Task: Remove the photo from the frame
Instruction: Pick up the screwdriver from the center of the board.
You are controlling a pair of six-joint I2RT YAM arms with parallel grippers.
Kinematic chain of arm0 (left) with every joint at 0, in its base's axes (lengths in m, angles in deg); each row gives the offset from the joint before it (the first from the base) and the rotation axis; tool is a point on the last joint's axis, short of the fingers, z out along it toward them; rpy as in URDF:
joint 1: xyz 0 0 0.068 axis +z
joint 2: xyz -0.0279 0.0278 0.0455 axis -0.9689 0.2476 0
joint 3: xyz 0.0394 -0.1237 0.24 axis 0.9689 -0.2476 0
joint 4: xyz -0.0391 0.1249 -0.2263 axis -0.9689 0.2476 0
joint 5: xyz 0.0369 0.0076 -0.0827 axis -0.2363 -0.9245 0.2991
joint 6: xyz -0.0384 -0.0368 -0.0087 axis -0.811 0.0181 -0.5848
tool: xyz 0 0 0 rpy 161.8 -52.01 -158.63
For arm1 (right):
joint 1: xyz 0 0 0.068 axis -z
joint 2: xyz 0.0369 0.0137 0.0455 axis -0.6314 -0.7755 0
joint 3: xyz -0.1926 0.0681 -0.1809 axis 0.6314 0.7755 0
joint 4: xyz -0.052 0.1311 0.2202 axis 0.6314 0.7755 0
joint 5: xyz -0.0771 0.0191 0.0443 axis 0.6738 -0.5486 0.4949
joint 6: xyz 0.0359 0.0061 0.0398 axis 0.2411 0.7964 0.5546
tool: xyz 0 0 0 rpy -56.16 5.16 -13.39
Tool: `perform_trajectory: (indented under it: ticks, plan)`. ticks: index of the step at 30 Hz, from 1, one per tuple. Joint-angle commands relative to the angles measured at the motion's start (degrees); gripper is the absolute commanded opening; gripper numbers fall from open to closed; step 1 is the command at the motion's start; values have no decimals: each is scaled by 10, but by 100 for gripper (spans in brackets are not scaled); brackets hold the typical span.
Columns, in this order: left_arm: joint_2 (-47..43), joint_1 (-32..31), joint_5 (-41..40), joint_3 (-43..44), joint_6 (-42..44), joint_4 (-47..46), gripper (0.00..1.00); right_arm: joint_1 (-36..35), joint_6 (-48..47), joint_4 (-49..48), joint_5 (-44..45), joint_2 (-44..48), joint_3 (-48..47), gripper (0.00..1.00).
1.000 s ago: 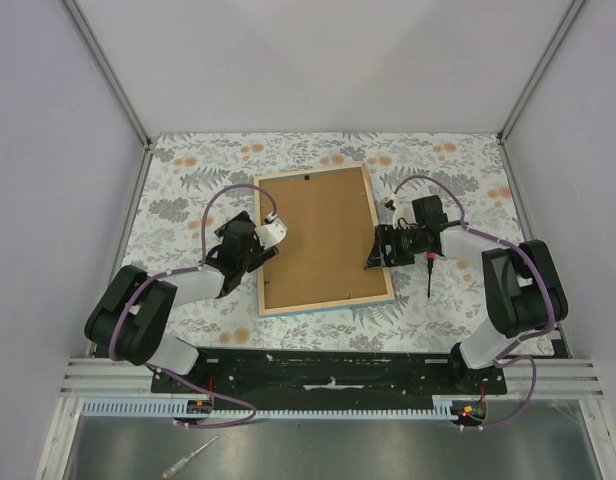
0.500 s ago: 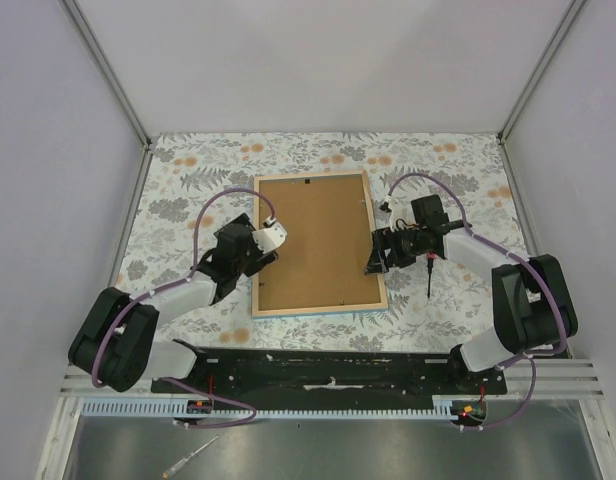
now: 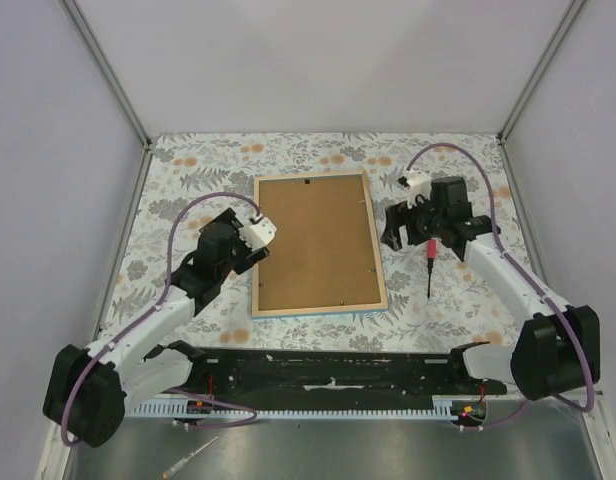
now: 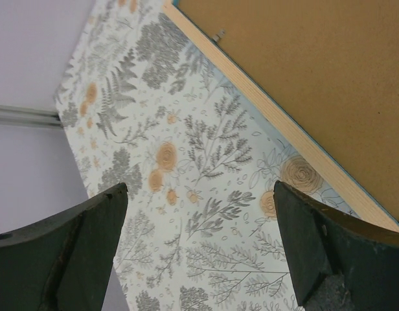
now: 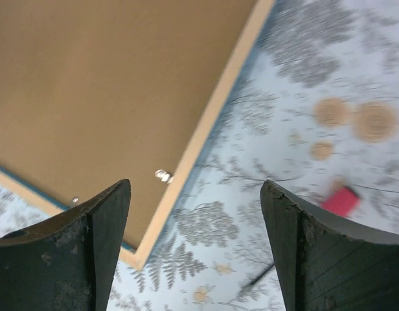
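Because the frame [image 3: 321,304] lies face down in the middle of the table [image 3: 188,170] with the brown backing board [image 3: 318,240] still inside it, the job has hardly begun. A red screwdriver [image 3: 429,262] lies by the frame's right edge. Just past it the right gripper [image 5: 194,188] is open and holds nothing. The left gripper [image 4: 199,193], by the left edge, is wide open and empty too. The photo is hidden, likely under the board

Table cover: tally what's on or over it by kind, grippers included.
Picture frame: 1, face down
Screwdriver: 1, red handle
Grippers: 2, left gripper and right gripper, both open and empty
Total: 4
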State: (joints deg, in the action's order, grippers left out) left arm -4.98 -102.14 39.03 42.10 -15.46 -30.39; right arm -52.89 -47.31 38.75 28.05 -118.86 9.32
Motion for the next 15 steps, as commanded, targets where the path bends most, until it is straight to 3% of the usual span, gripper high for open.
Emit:
perform_trajectory:
  ticks: [1, 10, 15]
  plan:
    - [-105, -2, 23, 74, -29, 129, 100, 45, -25, -3, 150, 35, -28, 90]
    - [-317, 0, 86, 93, -39, 281, 100, 114, -49, 53, 189, -27, -60, 96]
    - [-393, 27, 182, 26, -64, 269, 100, 126, -53, 57, 202, -56, -65, 96]
